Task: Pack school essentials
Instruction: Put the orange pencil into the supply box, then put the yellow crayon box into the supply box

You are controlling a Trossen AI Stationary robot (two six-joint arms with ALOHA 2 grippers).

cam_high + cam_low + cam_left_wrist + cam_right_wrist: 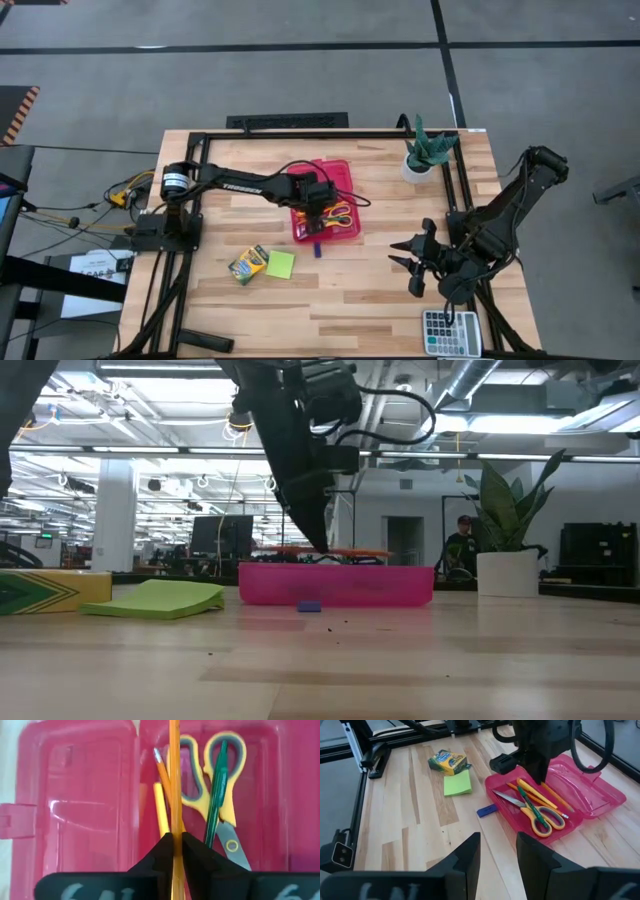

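High view, centre: left gripper (318,203) over pink case (345,172), right gripper (415,262) parked lower right, spread, empty; left wrist view: fingers pinching orange pencil (174,780) above scissors (212,785); step judged: placing pencil; next: release, then fetch crayon box (248,265) lower left.

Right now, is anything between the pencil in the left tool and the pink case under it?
Nothing visible. The left tool is shut on an orange pencil directly over the open pink case, where scissors and pens already lie.
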